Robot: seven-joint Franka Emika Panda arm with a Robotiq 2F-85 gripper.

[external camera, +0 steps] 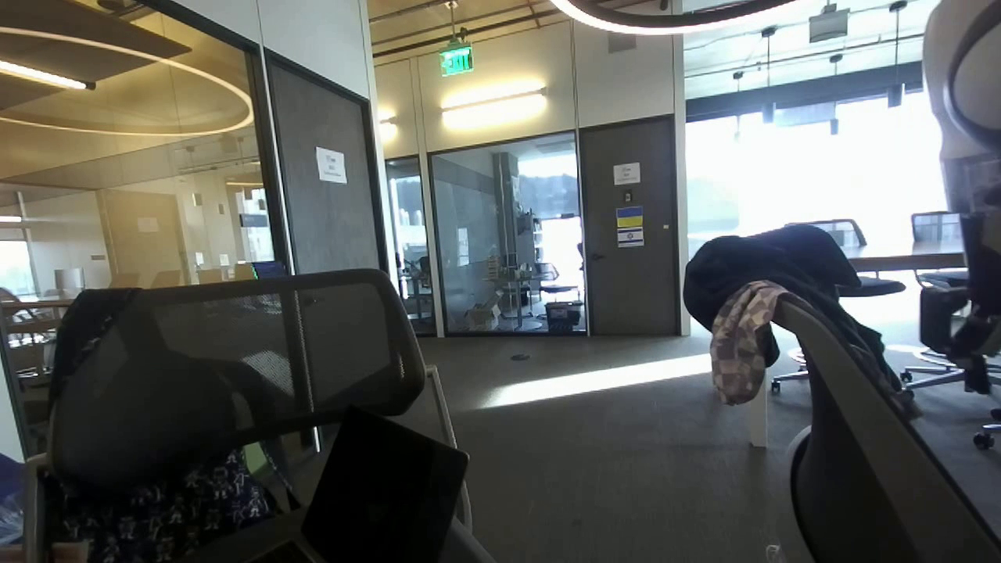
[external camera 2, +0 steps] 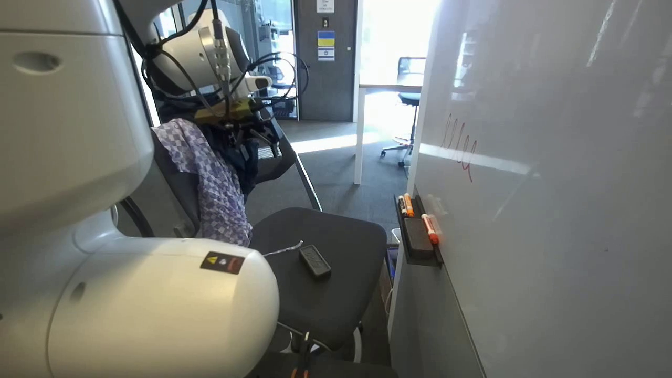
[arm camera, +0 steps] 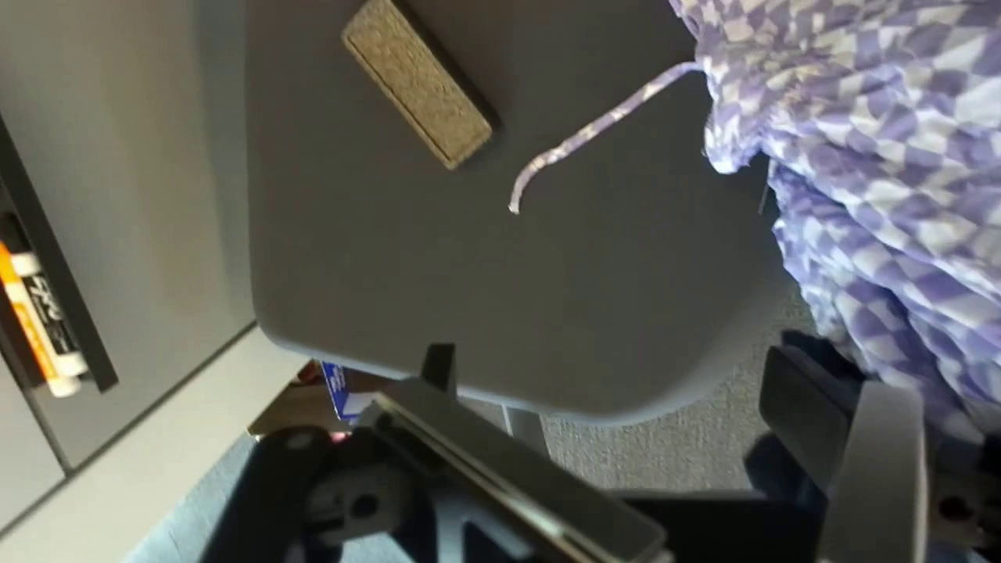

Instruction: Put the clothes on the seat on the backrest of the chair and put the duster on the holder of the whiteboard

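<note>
Fingers [arm camera: 516, 465] of my gripper [arm camera: 633, 430] are spread wide, carpet [arm camera: 680, 446] visible between them; whether one contacts the cloth [arm camera: 868, 156], I cannot tell. Duster [arm camera: 418, 82]: on seat [arm camera: 469, 274]. Cloth: over backrest [external camera: 860, 453]. Readable: "EXPO" on marker [arm camera: 51, 317], "EXIT" on sign [external camera: 457, 59].

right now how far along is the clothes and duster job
The checkered clothing looks done, draped over the backrest, its strap trailing on the seat. Nothing appears in hand: the gripper looks open. Left: the duster, lying on the seat, must reach the whiteboard holder.
</note>
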